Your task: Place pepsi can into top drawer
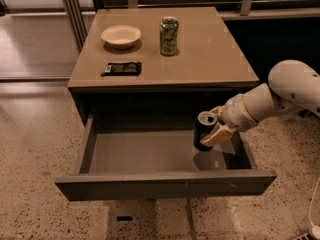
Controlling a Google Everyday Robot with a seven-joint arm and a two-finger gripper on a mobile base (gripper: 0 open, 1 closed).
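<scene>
The top drawer (165,183) is pulled open below the tan-topped cabinet; its grey inside is bare. My gripper (214,125) reaches in from the right and is shut on the pepsi can (202,133), a dark can with a silver top. The can is upright, inside the drawer's right part, just above its floor, with its shadow below it. The can's logo does not show.
On the cabinet top (220,59) stand a green patterned can (169,35), a cream bowl (121,35) and a flat black packet (121,68). Speckled floor lies around. A metal railing runs at the back and a post stands at the left.
</scene>
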